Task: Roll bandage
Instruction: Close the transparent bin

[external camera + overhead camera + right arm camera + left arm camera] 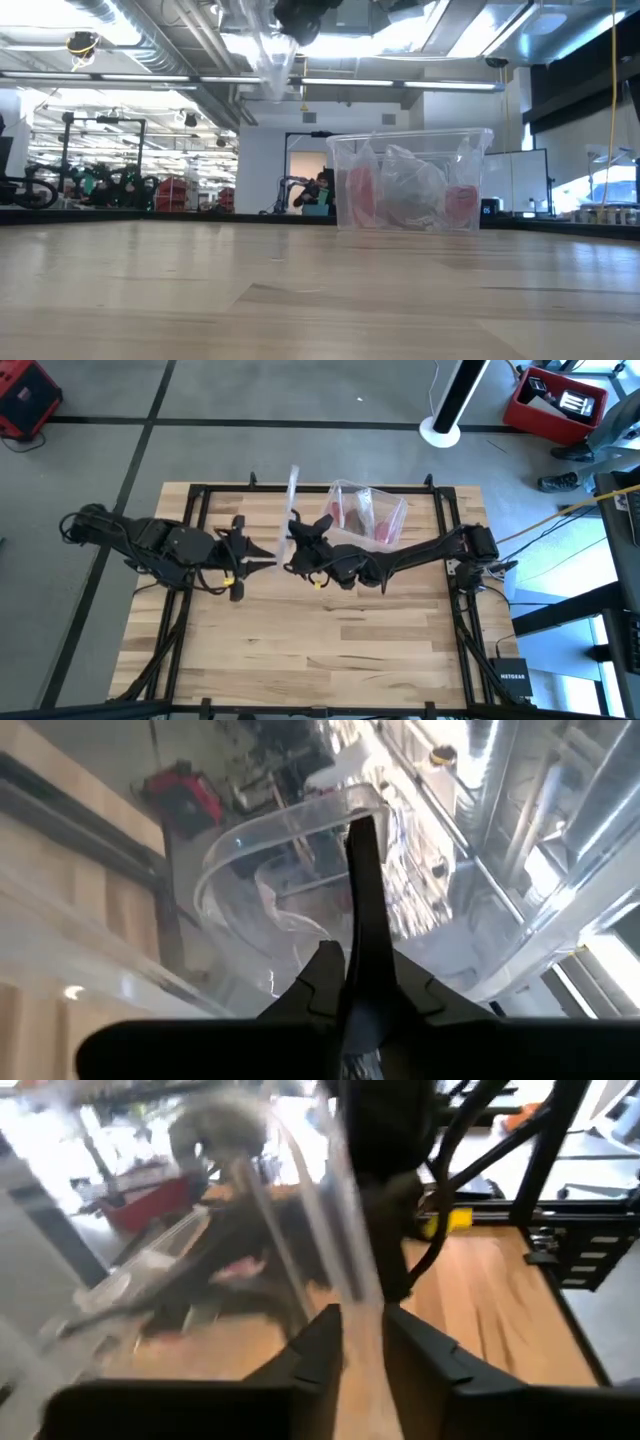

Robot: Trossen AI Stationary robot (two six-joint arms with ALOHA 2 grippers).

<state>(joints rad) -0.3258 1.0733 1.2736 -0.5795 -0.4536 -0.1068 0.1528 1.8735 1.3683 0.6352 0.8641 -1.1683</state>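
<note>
Right pincer clamped on clear plastic, left one opening, bandage not out yet

Right pincer point(298, 532) sits just beside the clear box point(400, 525), on its left-arm side, fingers closed flat on a clear plastic piece point(293, 490) held up off the tabletop point(330, 650). Left pincer point(360, 1330) is just past it, farther from the box, fingers starting to open at the same piece. Bandage point(355, 510) shows pink inside the box, untouched. Judged step: handing the plastic to the right pincer. To do it well, one pincer should let go first, the plastic should go down well apart from the box, and the next reach should go straight down into the box without nudging its wall
</note>
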